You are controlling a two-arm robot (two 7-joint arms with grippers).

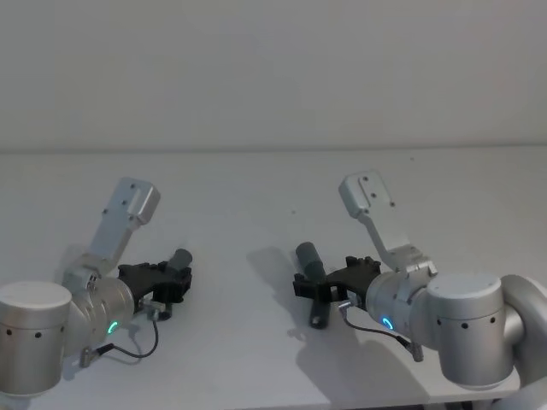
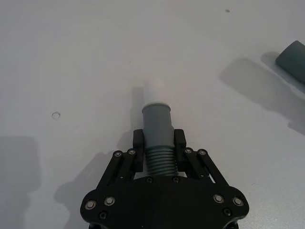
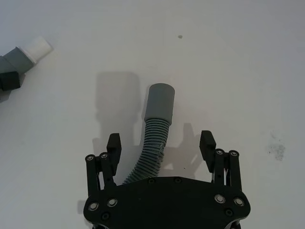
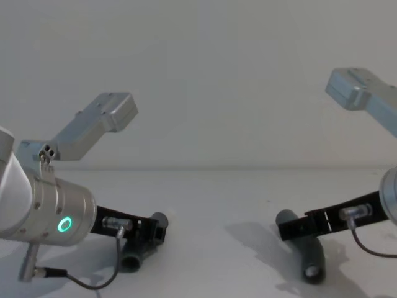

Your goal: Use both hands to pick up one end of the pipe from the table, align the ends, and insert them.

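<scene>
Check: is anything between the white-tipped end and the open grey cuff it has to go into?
Nothing visible. The left gripper is shut on the white-tipped piece. The right gripper stands open around the ribbed middle of the other piece. Bare table lies between the two pieces.

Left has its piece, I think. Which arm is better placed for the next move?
Right. The right gripper is open, straddling the ribbed part of the plain-cuffed hose piece, so it probably only needs to close. The left gripper is shut on the white-tipped piece.
</scene>
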